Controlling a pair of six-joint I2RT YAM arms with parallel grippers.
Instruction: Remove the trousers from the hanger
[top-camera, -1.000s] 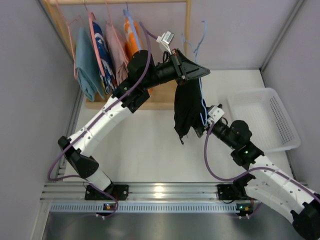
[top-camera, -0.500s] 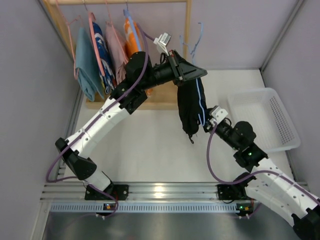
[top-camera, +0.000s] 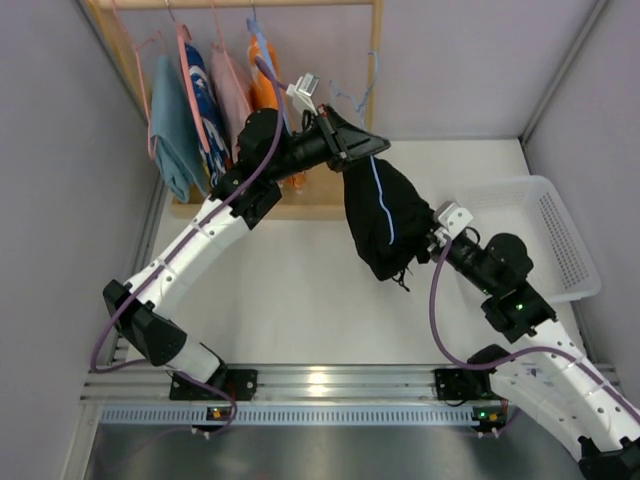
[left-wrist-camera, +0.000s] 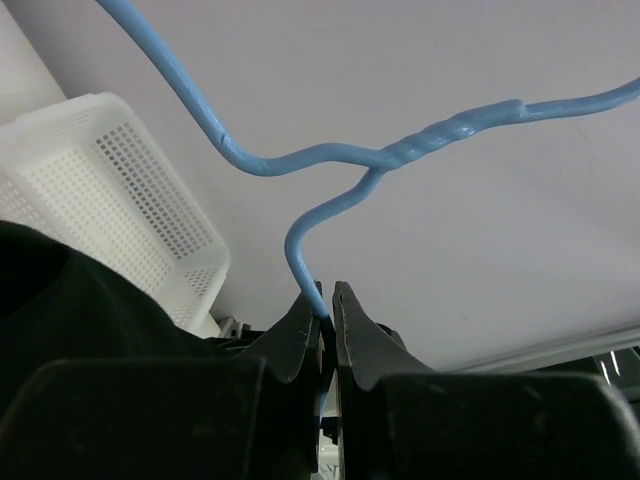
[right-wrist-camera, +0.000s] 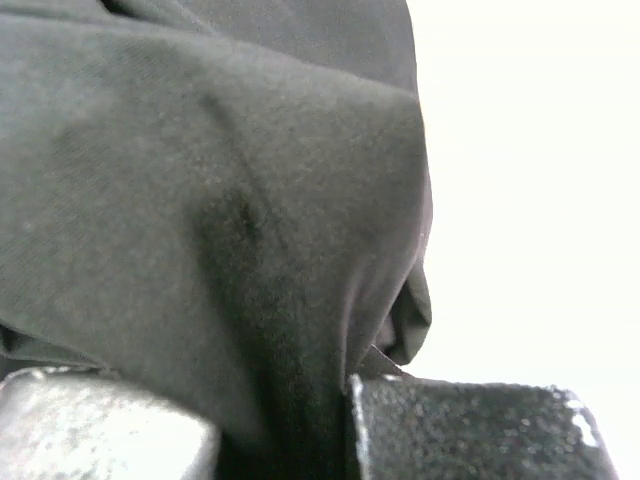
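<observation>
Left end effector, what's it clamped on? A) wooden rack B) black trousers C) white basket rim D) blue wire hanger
D: the left wrist view shows the left end effector pinched shut on the blue wire hanger. The black trousers are gripped by the right end effector instead.

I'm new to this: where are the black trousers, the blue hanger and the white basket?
black trousers (top-camera: 372, 225), top view, bunched cloth middle.
blue hanger (left-wrist-camera: 450, 133), left wrist view, twisted neck.
white basket (top-camera: 560, 240), top view, bare mesh.
</observation>
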